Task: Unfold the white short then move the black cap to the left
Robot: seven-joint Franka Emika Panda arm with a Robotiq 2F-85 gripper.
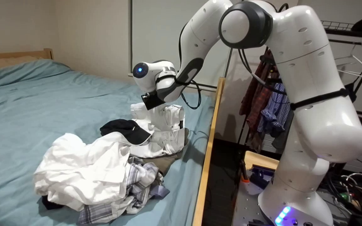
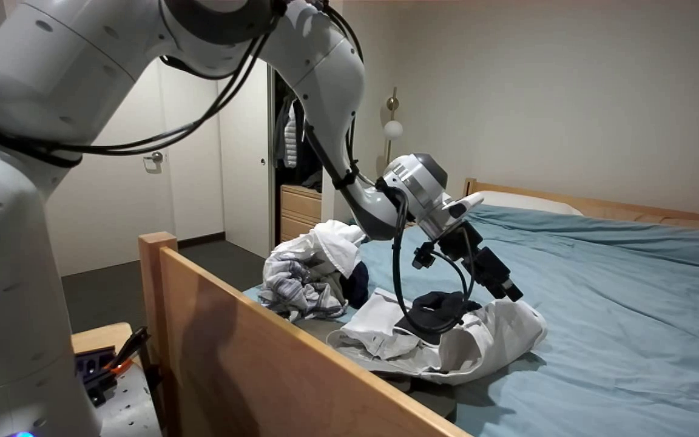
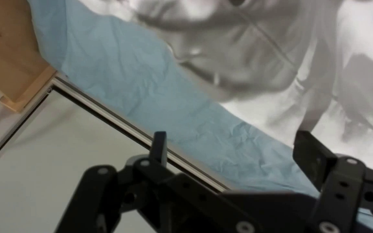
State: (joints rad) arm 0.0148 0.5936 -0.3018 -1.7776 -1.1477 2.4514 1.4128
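The white short (image 1: pixel 168 117) lies partly folded and rumpled near the bed's edge. It also shows in an exterior view (image 2: pixel 510 334), with one end curled up, and fills the upper right of the wrist view (image 3: pixel 264 58). The black cap (image 1: pixel 126 128) lies on the white short, and shows there in an exterior view too (image 2: pixel 431 312), partly behind a cable. I cannot make out the cap in the wrist view. My gripper (image 3: pixel 230 137) is open and empty, its fingers wide apart. In an exterior view the gripper (image 2: pixel 510 288) is at the short's far, curled end; I cannot tell whether they touch.
A pile of white and plaid clothes (image 1: pixel 83 169) lies beside the short and shows also in an exterior view (image 2: pixel 313 273). A brown garment (image 1: pixel 165 163) lies under the short. A wooden bed board (image 2: pixel 301 358) stands between the robot base and the blue sheet (image 1: pixel 42 103).
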